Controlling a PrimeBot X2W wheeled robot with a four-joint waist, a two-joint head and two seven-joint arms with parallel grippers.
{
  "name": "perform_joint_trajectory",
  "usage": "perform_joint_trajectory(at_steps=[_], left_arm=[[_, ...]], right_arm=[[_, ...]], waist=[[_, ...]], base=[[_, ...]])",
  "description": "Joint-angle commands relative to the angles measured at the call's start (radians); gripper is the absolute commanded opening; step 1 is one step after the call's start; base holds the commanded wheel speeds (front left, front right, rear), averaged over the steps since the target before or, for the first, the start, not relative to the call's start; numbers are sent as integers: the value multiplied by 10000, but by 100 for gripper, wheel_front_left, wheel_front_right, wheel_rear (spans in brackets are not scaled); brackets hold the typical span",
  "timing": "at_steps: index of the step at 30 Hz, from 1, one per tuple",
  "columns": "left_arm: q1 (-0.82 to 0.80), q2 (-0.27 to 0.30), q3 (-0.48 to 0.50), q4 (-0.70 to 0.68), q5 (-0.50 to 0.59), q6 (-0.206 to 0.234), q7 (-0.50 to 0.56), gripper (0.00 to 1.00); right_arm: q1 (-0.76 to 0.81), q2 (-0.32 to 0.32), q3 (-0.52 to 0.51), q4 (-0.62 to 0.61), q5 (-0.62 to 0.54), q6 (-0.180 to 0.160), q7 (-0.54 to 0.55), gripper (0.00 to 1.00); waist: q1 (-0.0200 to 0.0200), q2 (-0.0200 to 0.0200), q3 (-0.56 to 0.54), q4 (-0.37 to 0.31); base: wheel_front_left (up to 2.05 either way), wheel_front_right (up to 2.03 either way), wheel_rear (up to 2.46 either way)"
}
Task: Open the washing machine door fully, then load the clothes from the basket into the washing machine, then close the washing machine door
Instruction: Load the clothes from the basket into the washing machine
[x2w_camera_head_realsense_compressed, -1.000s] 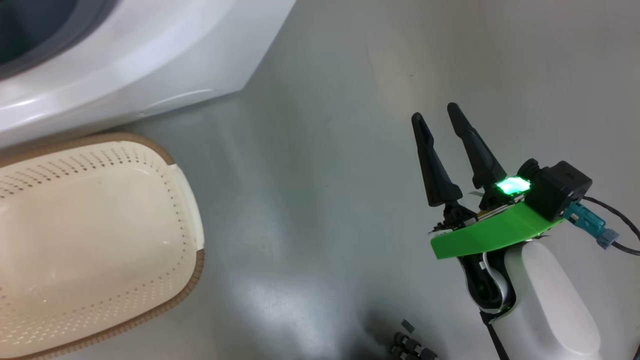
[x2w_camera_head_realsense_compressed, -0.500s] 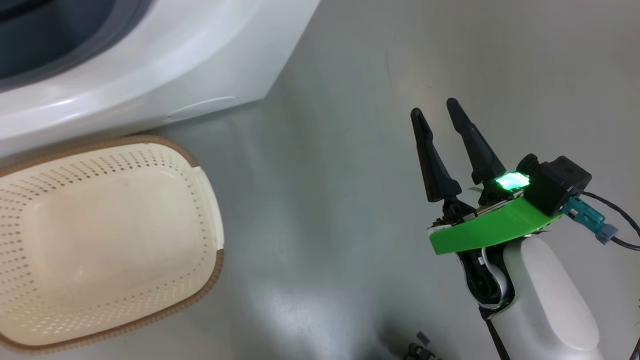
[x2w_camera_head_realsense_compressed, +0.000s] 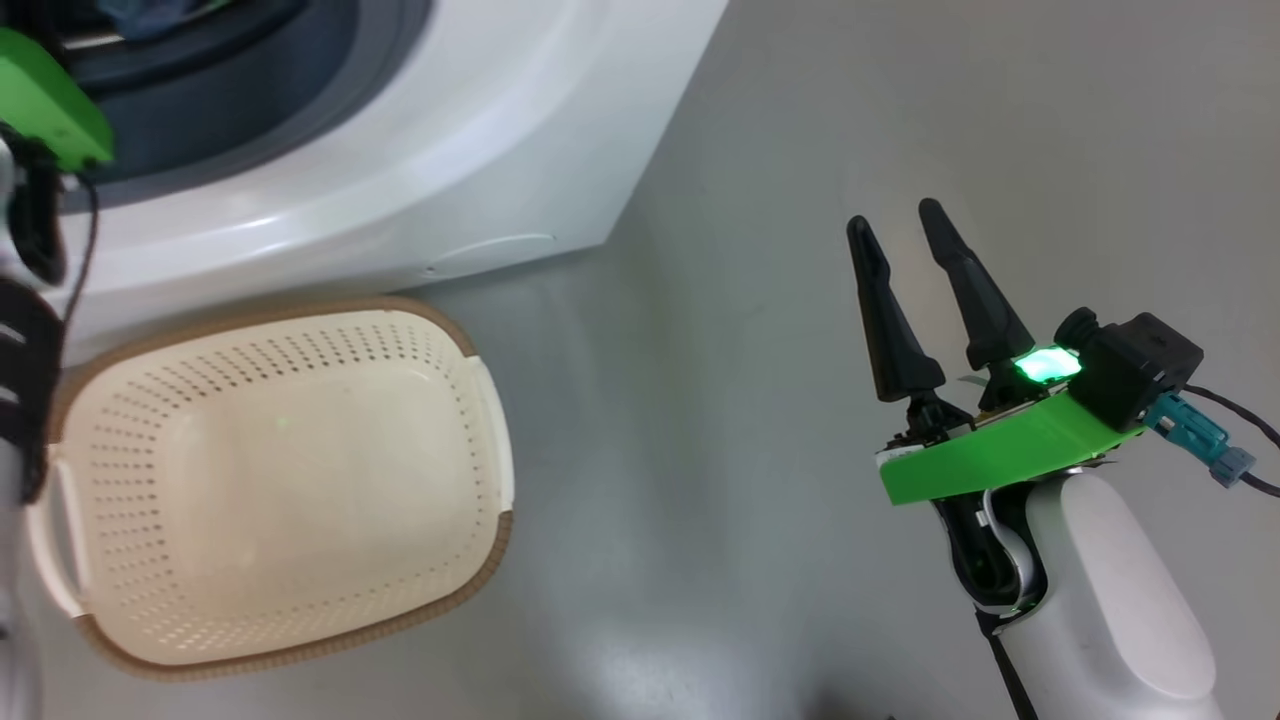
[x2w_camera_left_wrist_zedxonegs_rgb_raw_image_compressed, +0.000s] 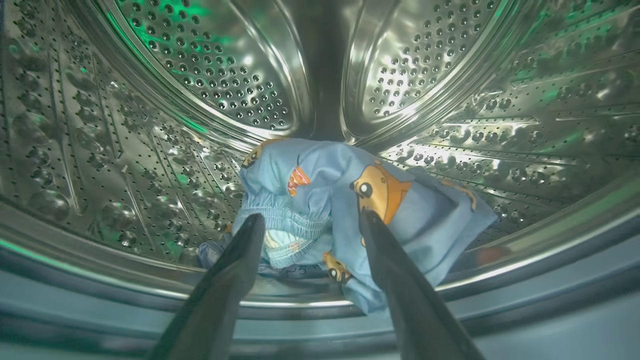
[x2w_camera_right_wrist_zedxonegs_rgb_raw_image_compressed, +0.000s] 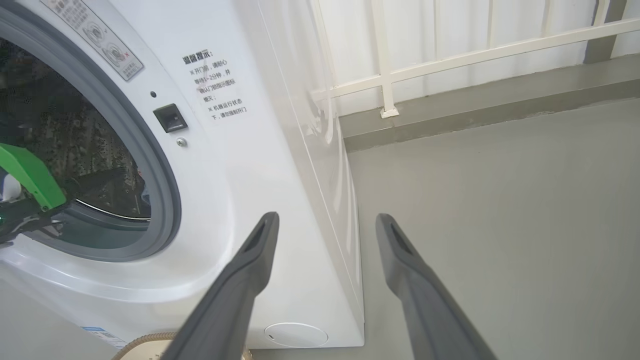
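One washer (x2w_camera_head_realsense_compressed: 450, 150), one basket (x2w_camera_head_realsense_compressed: 440, 420), one heap of blue clothes (x2w_camera_left_wrist_zedxonegs_rgb_raw_image_compressed: 320, 190) just beyond the two left fingers (x2w_camera_left_wrist_zedxonegs_rgb_raw_image_compressed: 235, 270); two right fingers (x2w_camera_head_realsense_compressed: 890, 320) too.

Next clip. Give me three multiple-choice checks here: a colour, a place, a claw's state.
1. The basket's rim is: A brown; B green; C black.
2. The clothes lie: A in the basket; B in the washing machine; C over the basket's rim.
3. The left claw is: A open, gripping nothing; B shut on the clothes; C shut, empty.
Answers: 1 A, a brown woven-look band edges it. 2 B, the blue bundle sits on its perforated steel drum. 3 A, its fingers stand wide apart.
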Motion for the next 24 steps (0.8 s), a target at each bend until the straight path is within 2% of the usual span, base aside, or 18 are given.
perform_joint_trajectory(at_steps=[1, 8, 9, 10, 24], left_arm=[[255, 294, 157, -399, -57, -65, -141, 100], [1467, 324, 353, -1678, 68, 26, -214, 100], [2039, 372, 522, -2416, 177, 158, -217, 100], [2039, 372, 522, -2416, 177, 158, -217, 100], [6433, 437, 1647, -7064, 668, 953, -221, 100]], right_arm=[[318, -45, 148, -176, -64, 98, -48, 100], [486, -173, 122, -105, -42, 98, -48, 100], [541, -233, 122, -78, -41, 98, -48, 100], [541, -233, 122, -78, -41, 98, -48, 100], [972, -796, 179, 165, 47, 98, -48, 100]], waist=[[0, 0, -387, 326], [0, 0, -999, 651], [0, 0, -1224, 757], [0, 0, -1224, 757], [0, 0, -2712, 1596]], base=[[0, 0, 0], [0, 0, 0], [0, 0, 0], [0, 0, 0], [0, 0, 0]])
